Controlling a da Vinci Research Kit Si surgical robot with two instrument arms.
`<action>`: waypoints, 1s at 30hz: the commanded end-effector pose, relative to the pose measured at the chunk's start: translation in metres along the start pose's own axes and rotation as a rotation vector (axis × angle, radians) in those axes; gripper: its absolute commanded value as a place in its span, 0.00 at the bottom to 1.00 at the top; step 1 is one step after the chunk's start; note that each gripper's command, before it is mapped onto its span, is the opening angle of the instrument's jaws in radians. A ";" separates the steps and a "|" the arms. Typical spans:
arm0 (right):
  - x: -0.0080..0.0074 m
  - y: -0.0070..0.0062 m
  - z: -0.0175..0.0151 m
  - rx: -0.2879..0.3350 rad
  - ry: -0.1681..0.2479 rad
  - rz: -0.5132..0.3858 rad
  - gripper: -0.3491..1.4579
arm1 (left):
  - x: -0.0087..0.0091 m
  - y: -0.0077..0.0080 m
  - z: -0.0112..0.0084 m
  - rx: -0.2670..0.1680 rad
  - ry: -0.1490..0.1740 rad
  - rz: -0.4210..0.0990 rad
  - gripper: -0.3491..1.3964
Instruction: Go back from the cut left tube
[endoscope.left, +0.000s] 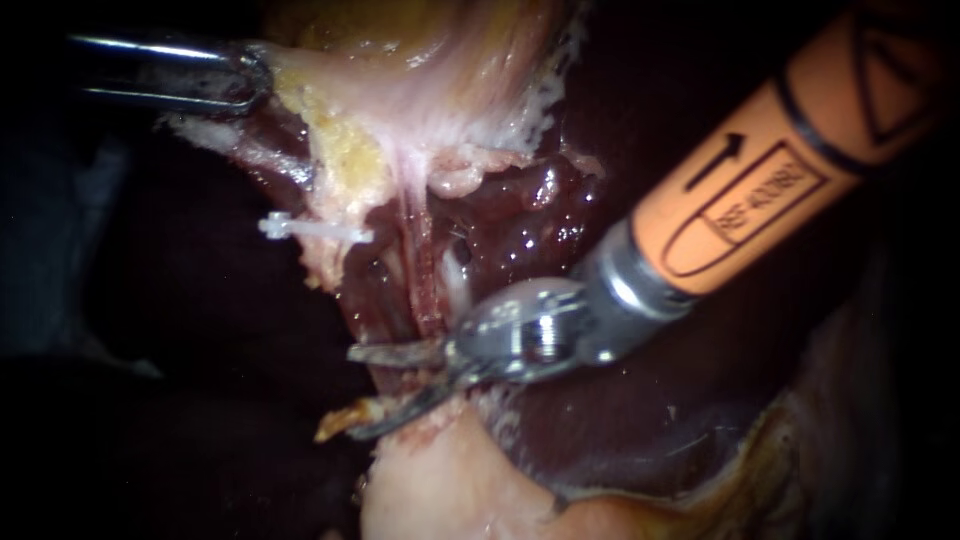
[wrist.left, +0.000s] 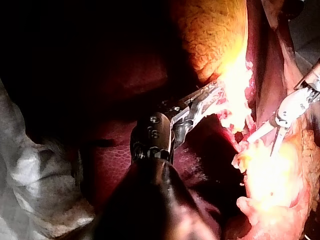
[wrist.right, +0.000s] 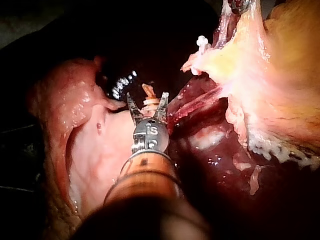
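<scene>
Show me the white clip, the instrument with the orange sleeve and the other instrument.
white clip (endoscope.left: 315, 230): endoscope view, middle of its bar.
right instrument (endoscope.left: 338, 392) (orange sleeve): endoscope view, midway between its open jaw tips.
left instrument (endoscope.left: 258, 80): endoscope view, jaw tips shut on pale tissue (endoscope.left: 300, 90).

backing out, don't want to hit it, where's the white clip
Endoscope view, left of centre: the white clip lies crosswise on the yellowish tissue, above and left of the right instrument, jaws open, and below the left instrument gripping the gallbladder.

Deep darkness ringed the harshly lit field; a pale crumpled sheet (wrist.left: 35, 175) lay at its dim edge.
</scene>
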 end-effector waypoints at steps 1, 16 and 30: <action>-0.0001 0.0000 -0.0010 -0.018 -0.006 -0.010 0.99 | 0.0000 0.0000 0.0000 0.000 0.000 0.000 0.00; -0.0021 0.0023 -0.0145 -0.155 -0.083 -0.044 0.99 | 0.0000 -0.0001 0.0000 -0.001 0.000 0.000 0.00; -0.0024 0.0025 -0.0149 -0.119 -0.078 -0.036 0.99 | -0.0010 -0.0008 0.0015 0.008 0.005 0.007 0.00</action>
